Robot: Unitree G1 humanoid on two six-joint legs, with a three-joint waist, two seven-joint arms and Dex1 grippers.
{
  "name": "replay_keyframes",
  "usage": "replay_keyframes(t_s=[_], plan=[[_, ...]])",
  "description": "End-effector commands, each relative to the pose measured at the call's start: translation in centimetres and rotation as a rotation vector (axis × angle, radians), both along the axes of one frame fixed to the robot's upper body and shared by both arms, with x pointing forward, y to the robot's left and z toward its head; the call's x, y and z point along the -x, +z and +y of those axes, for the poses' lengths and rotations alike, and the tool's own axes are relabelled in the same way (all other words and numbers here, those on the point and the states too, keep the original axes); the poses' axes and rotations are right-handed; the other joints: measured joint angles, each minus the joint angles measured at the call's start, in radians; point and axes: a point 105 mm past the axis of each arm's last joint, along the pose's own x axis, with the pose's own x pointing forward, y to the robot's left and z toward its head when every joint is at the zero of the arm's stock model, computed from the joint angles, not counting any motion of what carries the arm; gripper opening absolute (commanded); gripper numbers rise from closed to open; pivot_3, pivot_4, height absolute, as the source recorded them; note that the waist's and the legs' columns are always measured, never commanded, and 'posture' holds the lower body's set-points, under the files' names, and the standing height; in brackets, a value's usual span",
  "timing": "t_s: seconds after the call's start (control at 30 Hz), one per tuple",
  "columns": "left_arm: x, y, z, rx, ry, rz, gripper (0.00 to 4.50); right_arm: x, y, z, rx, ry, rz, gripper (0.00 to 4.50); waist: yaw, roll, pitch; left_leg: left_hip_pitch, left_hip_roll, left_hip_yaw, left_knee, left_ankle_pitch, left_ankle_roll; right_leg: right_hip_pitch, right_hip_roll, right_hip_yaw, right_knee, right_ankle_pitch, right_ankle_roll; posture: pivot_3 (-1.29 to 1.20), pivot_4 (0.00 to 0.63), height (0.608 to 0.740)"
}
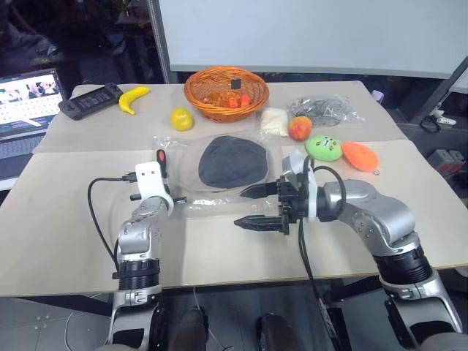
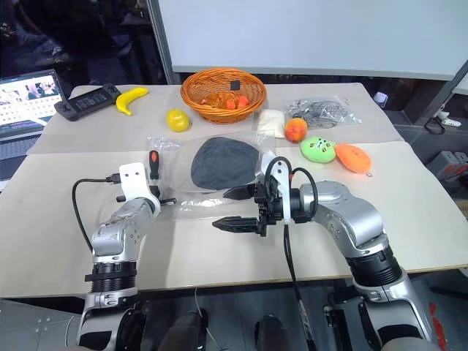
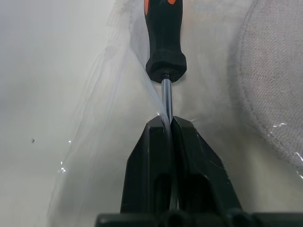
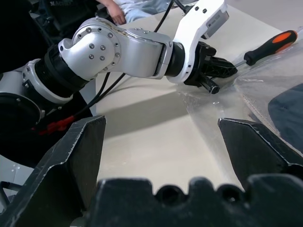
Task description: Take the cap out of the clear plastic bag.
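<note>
The cap (image 1: pixel 232 162) lies flat inside the clear plastic bag (image 1: pixel 191 191) in the middle of the table (image 1: pixel 66 241). Its dark grey side faces up.

The left claw (image 3: pixel 170 124) is pressed together on the near left edge of the bag. In the left wrist view a thin fold of the plastic is pinched between its two black fingers (image 3: pixel 144 165). A screwdriver (image 3: pixel 163 40) with a black and orange handle lies just past the claw tips, partly under the bag's plastic, and its metal rod points toward the claw. The rod is pinched too.

The right claw (image 1: pixel 257 205) is spread wide. It hangs well above the near right part of the bag, close to the cap, and points across toward the left arm. It holds nothing.

Behind the bag sit an orange wicker basket (image 1: pixel 226 92), a yellow lemon (image 1: pixel 182 119), a banana (image 1: pixel 132 98) and a peach (image 1: pixel 300 128). To the right are a green toy (image 1: pixel 323 148), an orange toy (image 1: pixel 360 156) and a smaller clear bag (image 1: pixel 322 110) with grey stuff in it. A black game controller (image 1: pixel 91 100) and a laptop (image 1: pixel 28 102) are at the far left.
</note>
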Motion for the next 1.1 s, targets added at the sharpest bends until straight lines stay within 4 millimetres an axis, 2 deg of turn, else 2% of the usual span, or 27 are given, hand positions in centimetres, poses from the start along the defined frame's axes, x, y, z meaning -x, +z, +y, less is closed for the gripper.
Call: replay_keyframes(t_s=[0.03, 0.23, 0.43, 0.57, 0.63, 0.7, 0.73, 0.93, 1.1], plan=[[0.4, -0.5, 1.8, 0.015, 0.048, 0.005, 0.05, 0.3, 1.7, 0.0, -0.022, 0.012, -0.063, 4.50, -0.001, 0.000, 0.000, 0.000, 0.000, 0.000, 0.000, 0.000, 0.000, 0.000, 0.000, 0.000, 0.000, 0.000, 0.000, 0.00, 0.150, 0.740], [0.7, -1.0, 2.2, 0.019, 0.046, 0.030, 0.05, 0.2, 1.7, 0.0, -0.025, 0.012, -0.064, 4.50, -0.006, 0.000, 0.000, 0.000, 0.000, 0.000, 0.000, 0.000, 0.000, 0.000, 0.000, 0.000, 0.000, 0.000, 0.000, 0.00, 0.150, 0.740], [0.7, -0.7, 2.3, 0.026, 0.049, 0.006, 0.05, 0.1, 1.8, 0.1, -0.028, 0.014, -0.062, 4.50, -0.006, 0.000, 0.000, 0.000, 0.000, 0.000, 0.000, 0.000, 0.000, 0.000, 0.000, 0.000, 0.000, 0.000, 0.000, 0.00, 0.150, 0.740], [0.6, 0.6, 2.9, 0.040, 0.081, -0.074, 0.05, 0.1, 1.6, 0.1, -0.024, 0.013, -0.061, 4.50, -0.007, 0.000, 0.000, 0.000, 0.000, 0.000, 0.000, 0.000, 0.000, 0.000, 0.000, 0.000, 0.000, 0.000, 0.000, 0.00, 0.150, 0.740], [0.8, 3.9, 4.6, -0.023, 0.144, -0.238, 0.05, 0.0, 1.6, 0.2, -0.025, 0.011, -0.059, 4.50, -0.008, 0.000, 0.000, 0.000, 0.000, 0.000, 0.000, 0.000, 0.000, -0.001, 0.000, 0.000, 0.000, 0.000, 0.000, 0.00, 0.150, 0.740], [2.0, 6.9, 7.7, -0.128, 0.262, -0.359, 0.05, -0.1, 1.5, 0.2, -0.029, 0.007, -0.056, 4.50, -0.010, -0.002, 0.001, 0.000, 0.000, 0.000, -0.001, 0.000, 0.000, -0.001, 0.000, 0.000, 0.000, 0.000, 0.000, 0.00, 0.150, 0.740], [2.5, 7.8, 9.1, -0.171, 0.308, -0.385, 0.05, -0.1, 1.4, 0.3, -0.029, 0.006, -0.056, 4.50, -0.013, -0.003, 0.002, -0.001, 0.001, 0.000, -0.001, 0.000, 0.000, -0.002, 0.000, 0.000, 0.000, 0.000, 0.000, 0.00, 0.150, 0.740], [3.5, 9.6, 15.3, -0.240, 0.422, -0.381, 0.05, 0.2, 1.4, 0.8, -0.044, 0.018, -0.043, 4.50, -0.021, -0.004, 0.003, -0.001, 0.001, 0.000, -0.001, 0.000, 0.000, -0.002, 0.000, 0.000, 0.000, 0.000, 0.000, 0.00, 0.150, 0.740], [2.5, 10.1, 17.3, -0.198, 0.405, -0.357, 0.05, 0.1, 1.1, 1.0, -0.042, 0.018, -0.043, 4.50, 0.001, -0.005, 0.003, -0.001, 0.001, 0.000, -0.001, 0.000, 0.000, -0.002, 0.000, -0.001, -0.001, 0.000, 0.000, 0.00, 0.150, 0.740]])
